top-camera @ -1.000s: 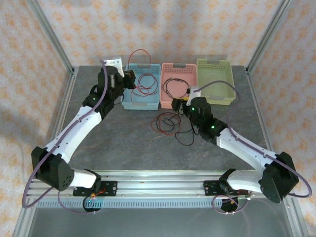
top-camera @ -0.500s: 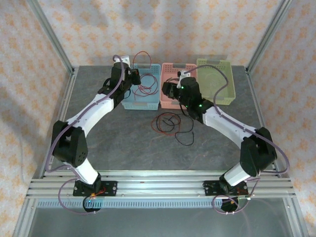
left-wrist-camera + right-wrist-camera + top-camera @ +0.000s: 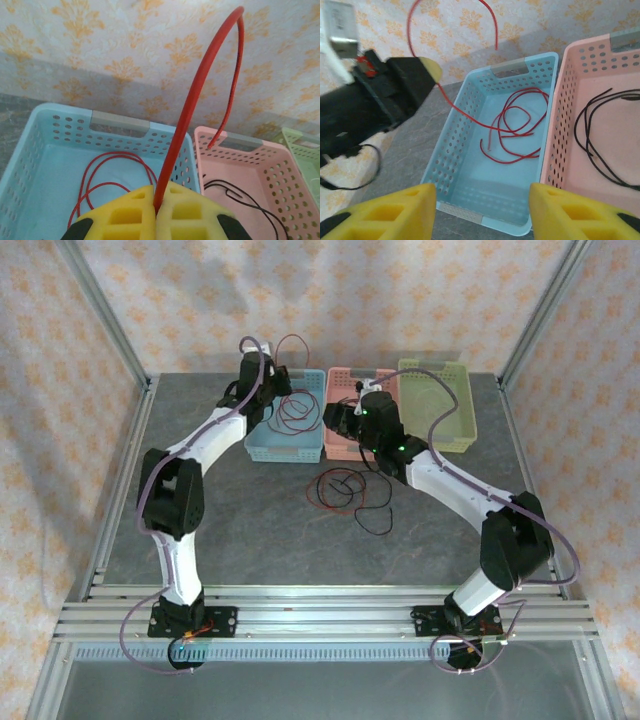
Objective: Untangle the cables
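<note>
Nearest, on the grey table, a loose tangle of cables, red & dark strands, lies well apart from both grippers, just in front of the baskets. Next back, the right gripper hovers over the left side of the pink basket, by the blue basket. Its yellow pads are spread wide w/ nothing btw them. The left gripper sits at the blue basket's far-left corner, pads pressed together on the red cable. One end arcs up & over in the air; the rest drops into the blue basket in loops. A black cable lies coiled in the pink basket. The green basket is rightmost. Patterned wall behind.
</note>
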Controlling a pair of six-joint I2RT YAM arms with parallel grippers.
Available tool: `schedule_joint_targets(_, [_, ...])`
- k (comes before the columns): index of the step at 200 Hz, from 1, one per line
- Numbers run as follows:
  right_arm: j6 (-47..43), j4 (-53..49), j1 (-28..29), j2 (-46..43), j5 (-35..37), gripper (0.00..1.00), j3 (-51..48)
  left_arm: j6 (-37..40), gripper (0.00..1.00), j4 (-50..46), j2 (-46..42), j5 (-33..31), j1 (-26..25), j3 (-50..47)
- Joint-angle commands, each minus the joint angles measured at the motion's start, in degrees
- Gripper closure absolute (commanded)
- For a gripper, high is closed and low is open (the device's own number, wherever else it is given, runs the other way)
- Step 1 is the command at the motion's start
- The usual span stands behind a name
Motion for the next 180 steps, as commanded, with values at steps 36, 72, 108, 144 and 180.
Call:
schedule_joint_targets(36, [2.1, -2.1, -0.6, 1.3, -1.4, 0.41, 0.7, -1.2, 1.00, -7.2, 5.6, -1.5, 0.3, 3.3])
schedule_joint_targets(72, [2.3, -2.3, -0.6, 0.5, -0.3, 0.41, 0.3, -1.3, 0.83, -7.9, 5.6, -2.1, 0.3, 1.0])
schedule_joint_targets(108, [2.9, -2.1, -0.6, -0.3, -0.1, 0.41, -0.5, -1.6, 0.59, -9.0, 4.1, -4.5, 0.3, -0.6])
schedule_joint_targets(144, [2.7, -4.1, -0.6, 0.1, 1.0, 0.41, 0.8, -1.3, 0.42, -6.8, -1.4, -5.5, 0.1, -5.6])
schedule_joint_targets(180, [4.3, -7.6, -0.6, 0.1, 3.7, 0.38, 1.5, 0.7, 0.40, -5.4, -8.1, -5.6, -1.5, -10.6])
